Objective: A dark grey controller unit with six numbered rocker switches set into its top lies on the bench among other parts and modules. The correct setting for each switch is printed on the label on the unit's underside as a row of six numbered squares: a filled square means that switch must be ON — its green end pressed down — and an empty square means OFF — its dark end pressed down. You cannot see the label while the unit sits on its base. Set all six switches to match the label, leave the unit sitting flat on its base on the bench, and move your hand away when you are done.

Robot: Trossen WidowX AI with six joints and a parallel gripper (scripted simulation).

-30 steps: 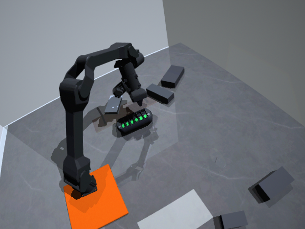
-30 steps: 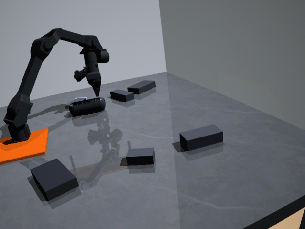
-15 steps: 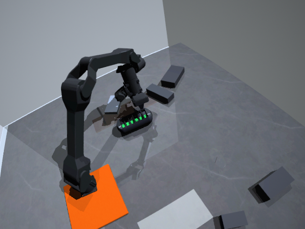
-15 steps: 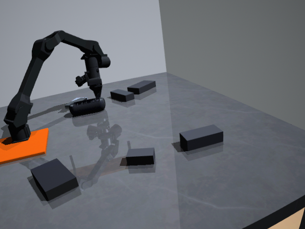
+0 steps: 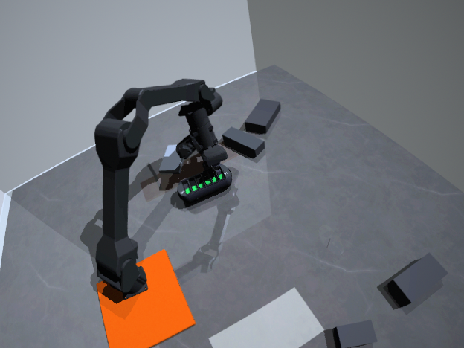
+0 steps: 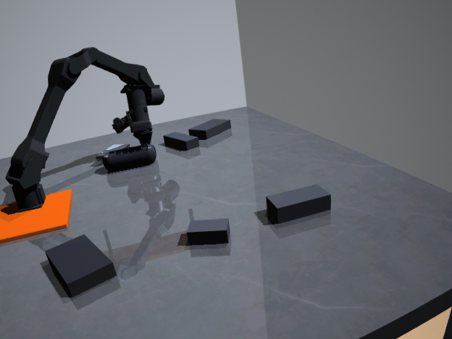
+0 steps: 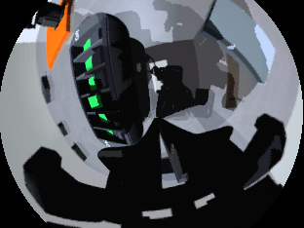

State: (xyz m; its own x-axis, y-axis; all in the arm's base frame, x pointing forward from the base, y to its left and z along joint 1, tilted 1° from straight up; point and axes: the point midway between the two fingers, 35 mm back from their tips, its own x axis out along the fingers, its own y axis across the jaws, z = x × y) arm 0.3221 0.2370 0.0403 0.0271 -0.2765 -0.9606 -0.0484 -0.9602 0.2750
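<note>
The dark grey controller unit [image 5: 210,193] [image 6: 129,159] [image 7: 115,49] sits on its base on the bench, switches facing up. Six green switch ends show in a row in the top view and the wrist view. Their visible green patches differ in size in the wrist view; I cannot tell surely which ends are pressed. The label underneath is hidden. My gripper [image 6: 146,143] [image 7: 158,121] is shut and empty, pointing down at the far long side of the unit, near its right end in the top view. Its tips are at or just above the unit's top; contact is unclear.
A grey module [image 5: 170,164] [image 6: 114,148] [image 7: 244,36] lies behind the unit. Two dark blocks [image 5: 243,141] [image 5: 263,114] lie beyond the unit's right end. Several other blocks [image 6: 299,203] [image 6: 208,231] [image 6: 80,261] lie farther off. The arm stands on an orange plate [image 5: 164,300] [image 6: 54,215].
</note>
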